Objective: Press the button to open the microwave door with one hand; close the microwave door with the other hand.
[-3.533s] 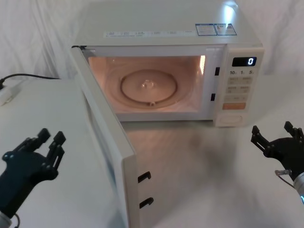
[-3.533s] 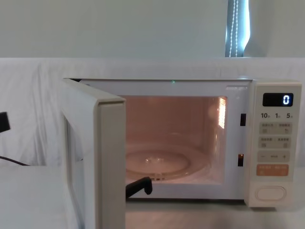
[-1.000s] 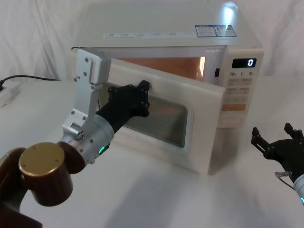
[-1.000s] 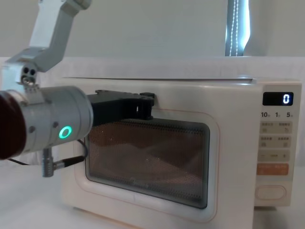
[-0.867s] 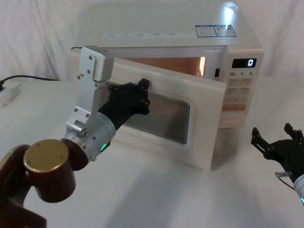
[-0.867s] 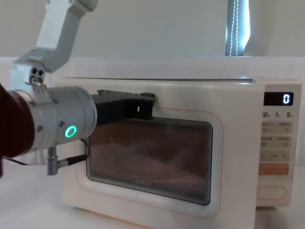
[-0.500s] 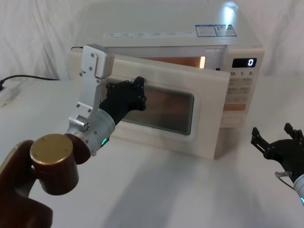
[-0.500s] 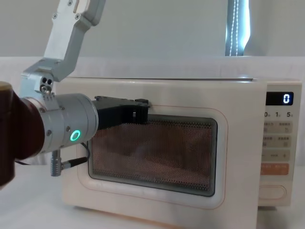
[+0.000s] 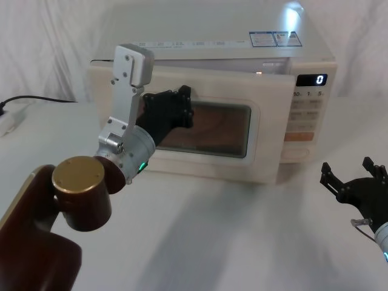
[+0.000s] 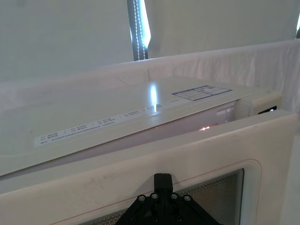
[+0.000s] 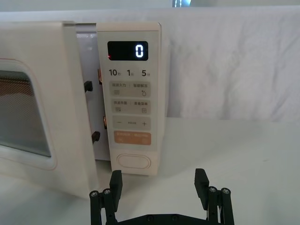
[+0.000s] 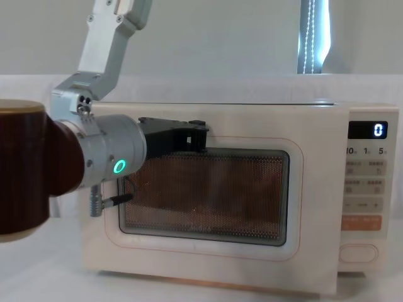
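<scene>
Two grippers show: nearest, the right gripper [image 9: 356, 179] hovers low over the white desk [image 9: 242, 242] at the near right, its jaws spread wide with nothing between them, facing the control panel and the button [image 11: 134, 161] from a little way off. Farther in, the left gripper [image 9: 182, 106] rests against the upper left part of the microwave door [image 9: 267, 127], beside the dark window; whether its jaws are parted or together cannot be told. The door stands almost closed, with a thin gap left at its latch edge beside the control panel [image 11: 134, 93].
</scene>
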### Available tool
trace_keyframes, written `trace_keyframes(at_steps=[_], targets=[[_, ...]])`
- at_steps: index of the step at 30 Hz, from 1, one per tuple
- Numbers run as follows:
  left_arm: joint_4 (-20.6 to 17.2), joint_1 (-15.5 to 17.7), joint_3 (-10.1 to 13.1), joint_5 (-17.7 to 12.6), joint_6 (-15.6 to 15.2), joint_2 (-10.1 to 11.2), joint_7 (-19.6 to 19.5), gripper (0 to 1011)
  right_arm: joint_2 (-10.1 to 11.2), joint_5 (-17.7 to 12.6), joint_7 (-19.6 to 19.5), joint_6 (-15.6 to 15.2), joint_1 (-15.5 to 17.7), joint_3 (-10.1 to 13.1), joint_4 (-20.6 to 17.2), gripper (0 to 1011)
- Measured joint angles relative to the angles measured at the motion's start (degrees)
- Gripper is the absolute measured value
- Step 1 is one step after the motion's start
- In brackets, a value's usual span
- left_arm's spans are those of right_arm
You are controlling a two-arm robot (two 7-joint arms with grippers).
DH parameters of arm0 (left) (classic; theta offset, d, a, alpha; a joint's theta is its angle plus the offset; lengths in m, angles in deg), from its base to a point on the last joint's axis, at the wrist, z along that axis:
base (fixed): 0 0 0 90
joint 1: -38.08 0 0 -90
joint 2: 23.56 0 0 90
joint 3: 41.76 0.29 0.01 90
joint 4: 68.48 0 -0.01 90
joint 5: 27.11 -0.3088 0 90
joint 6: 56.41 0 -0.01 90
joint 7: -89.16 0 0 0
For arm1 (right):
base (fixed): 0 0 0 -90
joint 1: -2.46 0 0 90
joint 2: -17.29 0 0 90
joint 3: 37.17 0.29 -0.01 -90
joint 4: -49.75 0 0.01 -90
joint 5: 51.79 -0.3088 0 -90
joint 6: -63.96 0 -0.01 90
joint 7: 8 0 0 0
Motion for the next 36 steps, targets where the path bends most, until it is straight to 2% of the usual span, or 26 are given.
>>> trace_keyframes(at_steps=[12, 36], targets=[[3.45, 2.34, 0.39, -2.58, 0.52, -2.17, 0.18, 0, 0.0, 0.0, 0.0, 0.0, 0.0, 0.0, 0.0, 1000], [5.53, 3.34, -1.61, -5.42, 0.17, -4.3, 0.91, 0, 0.0, 0.0, 0.0, 0.0, 0.0, 0.0, 0.0, 1000]])
